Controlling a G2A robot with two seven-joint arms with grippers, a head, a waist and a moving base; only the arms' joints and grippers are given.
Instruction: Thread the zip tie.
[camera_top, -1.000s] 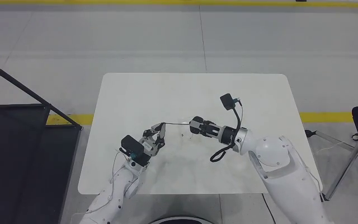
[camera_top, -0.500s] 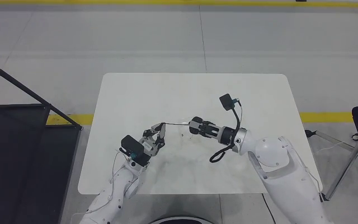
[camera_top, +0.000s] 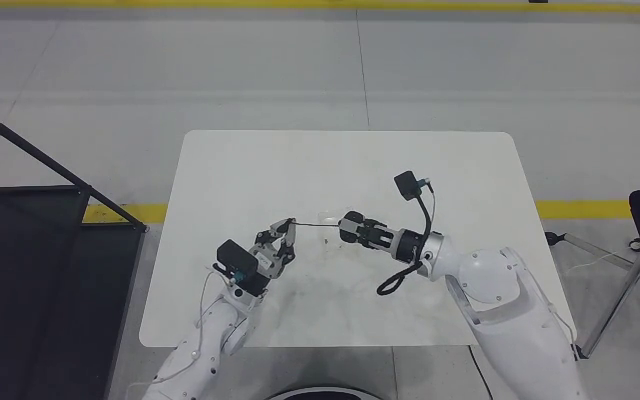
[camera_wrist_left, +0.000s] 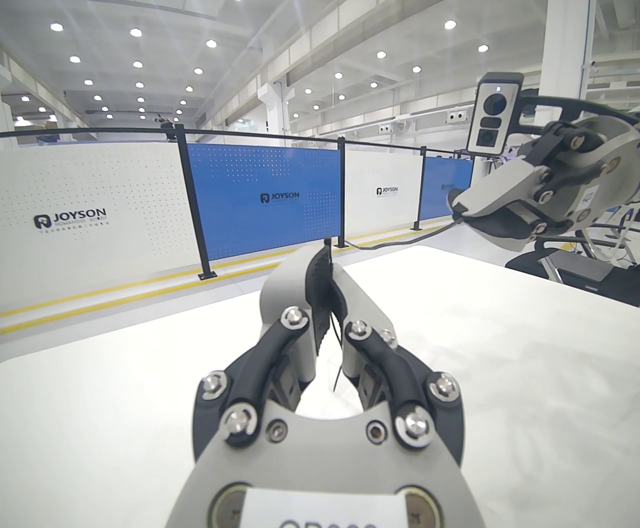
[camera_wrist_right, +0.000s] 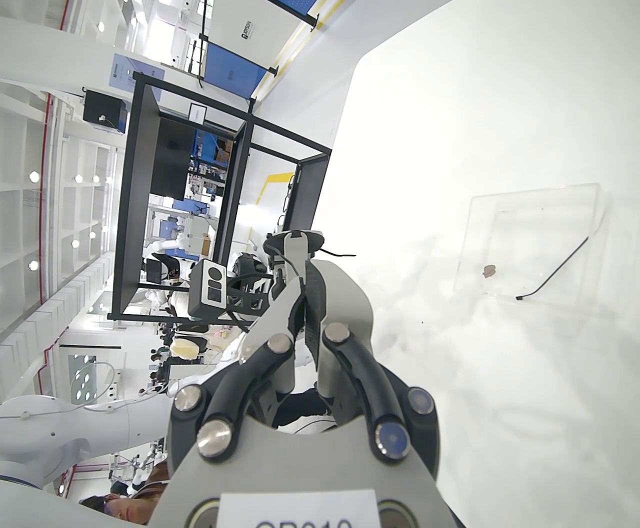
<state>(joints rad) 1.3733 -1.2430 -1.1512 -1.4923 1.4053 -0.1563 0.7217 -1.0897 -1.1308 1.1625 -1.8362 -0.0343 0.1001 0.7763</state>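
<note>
zip tie (camera_top: 315, 224) | left claw (camera_wrist_left: 325, 272) grips one end | right claw (camera_wrist_right: 305, 285) grips other

Two glossy white, rounded arms in the top view: left arm (camera_top: 215, 335) at lower left, right arm (camera_top: 490, 285) at lower right. Black camera block (camera_top: 406, 185) and looping black cable (camera_top: 431, 212) at the right wrist. On left gripper (camera_wrist_left: 327, 280) and right gripper (camera_wrist_right: 305, 287) alike: pale grey fingers (camera_wrist_left: 285, 287), ribbed black pads (camera_wrist_left: 318, 282), black linkage bars (camera_wrist_left: 260, 355), silver screws (camera_wrist_left: 293, 316), white label (camera_wrist_left: 322, 510) at the base.

Grey floor (camera_top: 300, 70), yellow line (camera_top: 590, 209); blue-white fence panels (camera_wrist_left: 250, 200); ceiling spotlights (camera_wrist_left: 136, 32); black frame rack (camera_wrist_right: 167, 160).
</note>
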